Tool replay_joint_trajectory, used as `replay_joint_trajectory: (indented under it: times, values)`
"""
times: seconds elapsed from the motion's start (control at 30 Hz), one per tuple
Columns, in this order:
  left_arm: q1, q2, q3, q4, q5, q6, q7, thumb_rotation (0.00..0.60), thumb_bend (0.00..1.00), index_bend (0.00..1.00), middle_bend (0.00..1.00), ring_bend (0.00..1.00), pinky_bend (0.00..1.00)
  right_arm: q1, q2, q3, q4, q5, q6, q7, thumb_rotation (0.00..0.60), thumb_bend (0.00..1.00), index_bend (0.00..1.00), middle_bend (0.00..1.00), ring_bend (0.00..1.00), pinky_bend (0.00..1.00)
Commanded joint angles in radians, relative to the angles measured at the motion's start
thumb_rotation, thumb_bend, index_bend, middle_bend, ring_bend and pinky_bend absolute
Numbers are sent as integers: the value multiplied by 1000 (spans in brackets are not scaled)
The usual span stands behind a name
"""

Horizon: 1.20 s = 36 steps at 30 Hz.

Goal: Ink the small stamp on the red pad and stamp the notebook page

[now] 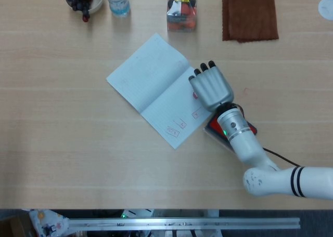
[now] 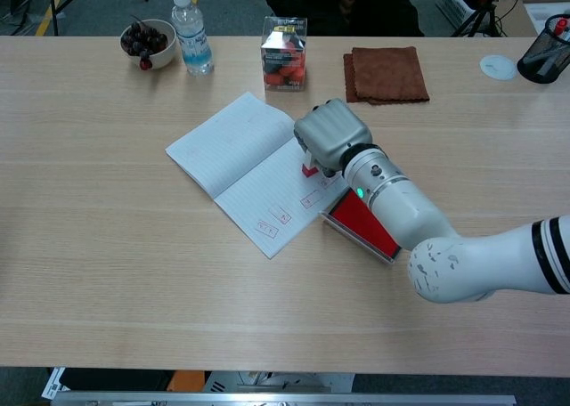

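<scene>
An open notebook [image 1: 151, 86] [image 2: 240, 161] lies at an angle in the middle of the table, with several red stamp marks along its right page. My right hand [image 1: 210, 89] [image 2: 326, 137] is over that page's right edge and holds the small red stamp [image 2: 309, 168] [image 1: 195, 95], whose base is at or just above the paper. The red ink pad [image 2: 363, 226] [image 1: 252, 128] lies open just right of the notebook, mostly hidden under my right forearm in the head view. My left hand is in neither view.
Along the far edge stand a bowl of dark fruit [image 2: 147, 41], a water bottle [image 2: 192, 32], a clear box with red contents [image 2: 284, 53] and a folded brown cloth [image 2: 385, 73]. A white disc [image 2: 497, 66] and a black pen cup [image 2: 544, 59] are at the far right.
</scene>
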Motion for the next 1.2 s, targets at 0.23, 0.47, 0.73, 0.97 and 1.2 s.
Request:
replay_joint_trajectory:
  times: [0.23, 0.47, 0.73, 0.97, 1.2]
  values:
    - [1, -1, -3, 2, -4, 3, -3, 600, 272, 44, 51, 35, 63, 14, -21, 2, 31, 17, -8, -20, 600, 372, 621, 443, 285, 292]
    - [2, -2, -3, 8, -6, 3, -8, 600, 272, 44, 51, 35, 63, 19, -33, -1, 47, 26, -11, -32, 600, 372, 621, 443, 285, 292]
    - [3, -3, -4, 13, -9, 3, -13, 600, 272, 44, 51, 35, 63, 22, -44, -5, 60, 31, -12, -42, 600, 371, 621, 443, 285, 292]
    - [4, -3, -5, 17, -11, 3, -17, 600, 272, 44, 51, 35, 63, 22, -50, -3, 76, 39, -16, -42, 600, 372, 621, 443, 285, 292]
    - [4, -4, -6, 19, -11, 4, -19, 600, 272, 44, 51, 35, 63, 24, -57, -1, 82, 41, -18, -40, 600, 372, 621, 443, 288, 292]
